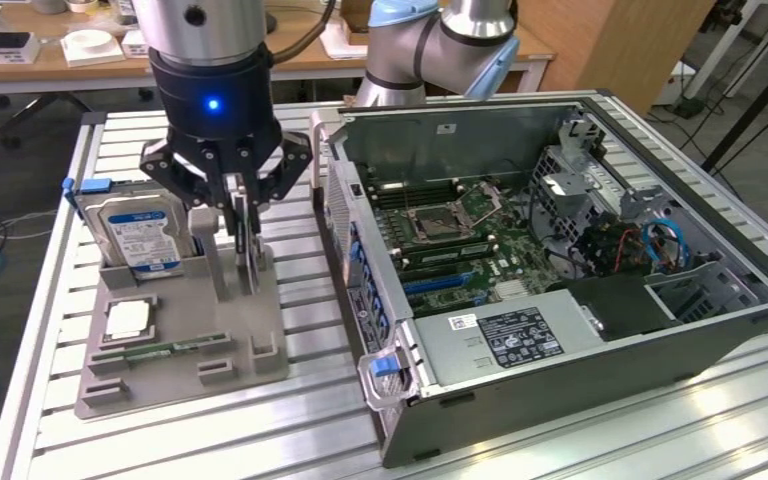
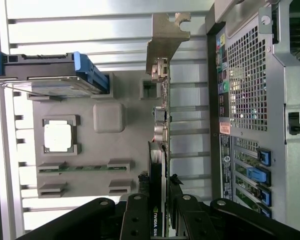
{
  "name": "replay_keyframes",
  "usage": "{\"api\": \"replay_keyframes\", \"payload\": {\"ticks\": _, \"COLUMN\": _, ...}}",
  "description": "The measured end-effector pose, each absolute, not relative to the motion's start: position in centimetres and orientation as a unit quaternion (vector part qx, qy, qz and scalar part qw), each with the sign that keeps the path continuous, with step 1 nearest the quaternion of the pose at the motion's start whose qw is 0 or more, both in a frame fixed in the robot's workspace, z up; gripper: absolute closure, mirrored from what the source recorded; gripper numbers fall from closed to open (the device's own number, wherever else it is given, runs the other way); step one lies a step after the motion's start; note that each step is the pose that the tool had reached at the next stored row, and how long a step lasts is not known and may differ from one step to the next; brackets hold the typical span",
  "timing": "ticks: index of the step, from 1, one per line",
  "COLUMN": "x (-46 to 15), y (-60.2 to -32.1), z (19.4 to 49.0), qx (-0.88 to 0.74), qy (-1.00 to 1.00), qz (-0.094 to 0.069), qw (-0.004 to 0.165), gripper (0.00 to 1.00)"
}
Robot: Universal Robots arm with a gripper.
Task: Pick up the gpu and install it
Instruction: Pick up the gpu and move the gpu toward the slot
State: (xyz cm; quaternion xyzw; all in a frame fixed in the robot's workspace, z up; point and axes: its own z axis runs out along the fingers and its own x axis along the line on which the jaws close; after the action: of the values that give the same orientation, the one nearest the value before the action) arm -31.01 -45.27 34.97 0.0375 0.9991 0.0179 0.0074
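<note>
Your end effector [image 1: 241, 216], partly closed on the upright gpu [image 2: 159, 155], may snag its bracket [image 2: 166, 40] on the grey holder [image 1: 224, 360] if lifted skewed toward the case [image 1: 704, 330] at the exterior view's 3 o'clock.

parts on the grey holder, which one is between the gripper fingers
The gpu, the thin card standing on edge, clamped by the gripper; the hard drive, square chip and memory stick sit untouched beside it.
</note>
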Motion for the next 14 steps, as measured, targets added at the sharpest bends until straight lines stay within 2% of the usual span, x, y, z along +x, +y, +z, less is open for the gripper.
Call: {"api": "replay_keyframes", "payload": {"ticks": 14, "x": -31.01, "y": -45.27, "z": 35.22, "qx": 0.038, "qy": 0.999, "qz": 0.018, "qw": 0.007, "gripper": 0.74}}
